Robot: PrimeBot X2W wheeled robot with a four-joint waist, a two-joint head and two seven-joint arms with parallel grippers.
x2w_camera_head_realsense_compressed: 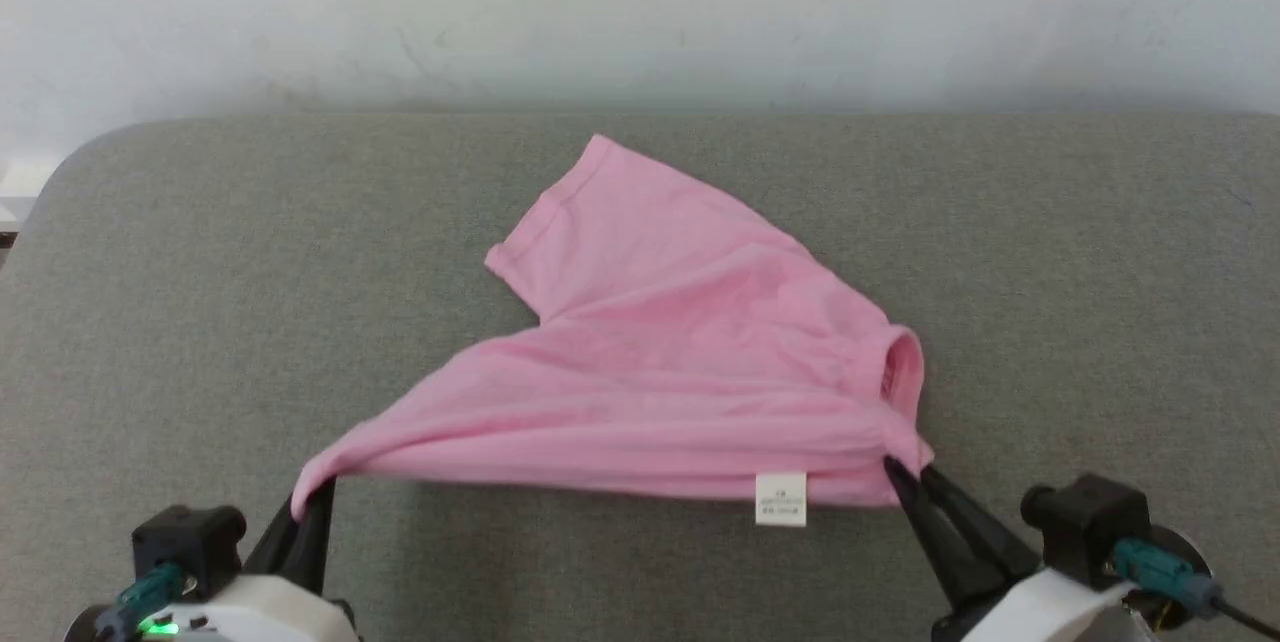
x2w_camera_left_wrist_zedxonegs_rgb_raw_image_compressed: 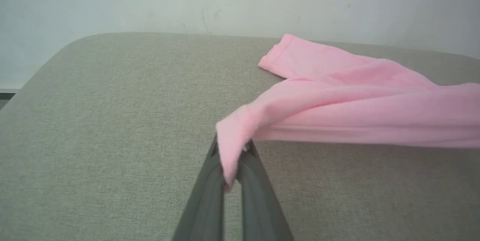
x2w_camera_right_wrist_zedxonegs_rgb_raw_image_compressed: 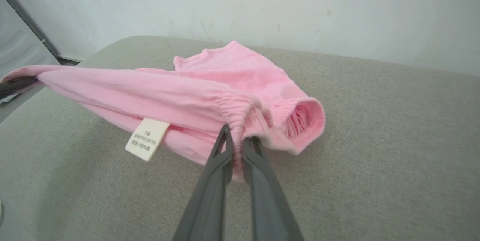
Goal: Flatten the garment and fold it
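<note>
The light pink garment (x2w_camera_head_realsense_compressed: pixel 660 362) lies partly on the grey padded table, its near edge stretched between my two grippers. My left gripper (x2w_camera_head_realsense_compressed: pixel 312 494) is shut on the garment's left corner (x2w_camera_left_wrist_zedxonegs_rgb_raw_image_compressed: pixel 230 139), which drapes over the fingertips. My right gripper (x2w_camera_head_realsense_compressed: pixel 908 470) is shut on the gathered elastic edge (x2w_camera_right_wrist_zedxonegs_rgb_raw_image_compressed: pixel 240 111) at the garment's right end. A small white tag (x2w_camera_head_realsense_compressed: pixel 781 499) hangs from the near edge; it also hangs below the stretched fold in the right wrist view (x2w_camera_right_wrist_zedxonegs_rgb_raw_image_compressed: pixel 146 139). One hemmed leg (x2w_camera_head_realsense_compressed: pixel 560 202) points toward the far side of the table.
The grey fabric table (x2w_camera_head_realsense_compressed: pixel 200 302) reaches a pale wall (x2w_camera_head_realsense_compressed: pixel 640 12) behind it. Its far left corner (x2w_camera_head_realsense_compressed: pixel 90 147) is rounded. Bare table surface lies on both sides of the garment and in front of it.
</note>
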